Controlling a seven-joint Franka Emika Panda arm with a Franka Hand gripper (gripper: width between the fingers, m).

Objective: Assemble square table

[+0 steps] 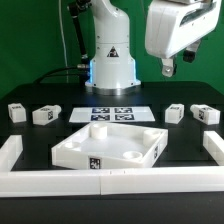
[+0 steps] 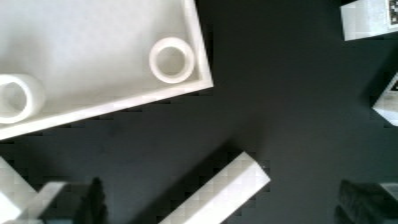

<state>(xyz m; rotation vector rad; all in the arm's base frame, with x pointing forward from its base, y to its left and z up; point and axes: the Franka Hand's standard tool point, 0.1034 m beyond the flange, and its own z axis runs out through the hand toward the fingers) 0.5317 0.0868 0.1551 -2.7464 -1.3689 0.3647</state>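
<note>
The square table top [image 1: 108, 148], a white tray with a raised rim and a tag on its front wall, lies in the middle of the black table. Two white legs [image 1: 15, 112] [image 1: 43, 115] lie at the exterior view's left. Two more legs [image 1: 175, 114] [image 1: 207, 115] lie at its right. My gripper [image 1: 166, 68] hangs high above the right-hand legs, open and holding nothing. In the wrist view a corner of the table top [image 2: 89, 45] shows a round socket [image 2: 173, 60]. My gripper [image 2: 217, 207] shows there only as two dark fingertips [image 2: 64, 200] standing far apart.
The marker board [image 1: 110, 113] lies flat in front of the robot base [image 1: 110, 65]. Long white border rails fence the work area at the left [image 1: 10, 155], right [image 1: 213, 150] and front [image 1: 110, 182]. One rail [image 2: 240, 185] runs slantwise through the wrist view.
</note>
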